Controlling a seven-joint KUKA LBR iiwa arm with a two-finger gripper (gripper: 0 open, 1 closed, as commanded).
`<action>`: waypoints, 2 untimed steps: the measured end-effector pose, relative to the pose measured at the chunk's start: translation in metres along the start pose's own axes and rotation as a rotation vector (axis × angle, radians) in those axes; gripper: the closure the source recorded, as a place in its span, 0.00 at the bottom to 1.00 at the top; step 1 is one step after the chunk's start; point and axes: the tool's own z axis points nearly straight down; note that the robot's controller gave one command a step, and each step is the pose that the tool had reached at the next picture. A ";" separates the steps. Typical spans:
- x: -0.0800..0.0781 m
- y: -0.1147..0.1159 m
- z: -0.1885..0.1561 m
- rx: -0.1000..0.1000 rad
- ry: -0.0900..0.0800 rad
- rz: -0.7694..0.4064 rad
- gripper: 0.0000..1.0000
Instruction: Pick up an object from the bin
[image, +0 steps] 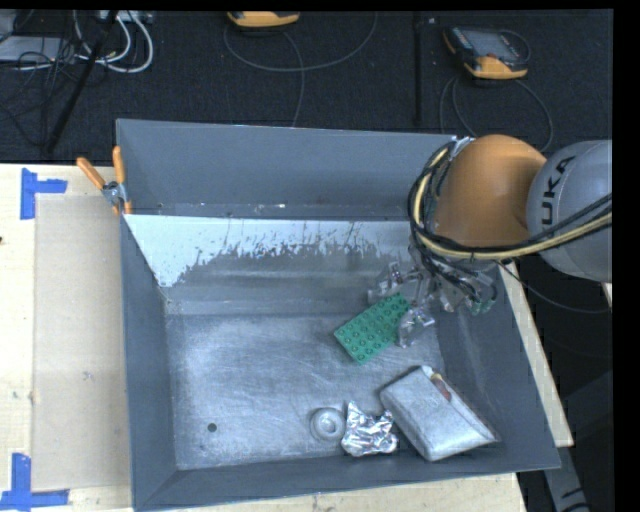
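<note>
1 green studded plate (372, 330) just below-left of gripper (412, 305)

Brick plate (372, 330) lies right of centre in bin (250, 180), gripper (412, 305) at its right end. Along near wall, left to right: cap (326, 423), foil wad (368, 432), pouch (438, 416).

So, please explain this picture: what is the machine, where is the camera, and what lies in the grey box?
It is a robot arm with an orange cover, reaching in from the right. One camera looks down on the grey metal bin from above, slightly sideways. The arm's tool sits at the right end of a green studded building plate; whether it grips the plate I cannot tell. Near the front wall lie a small round cap, crumpled foil and a silvery flat packet.
</note>
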 end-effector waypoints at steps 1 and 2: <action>-0.002 0.000 -0.042 0.000 0.000 0.003 1.00; -0.003 -0.001 -0.072 -0.001 0.001 0.008 1.00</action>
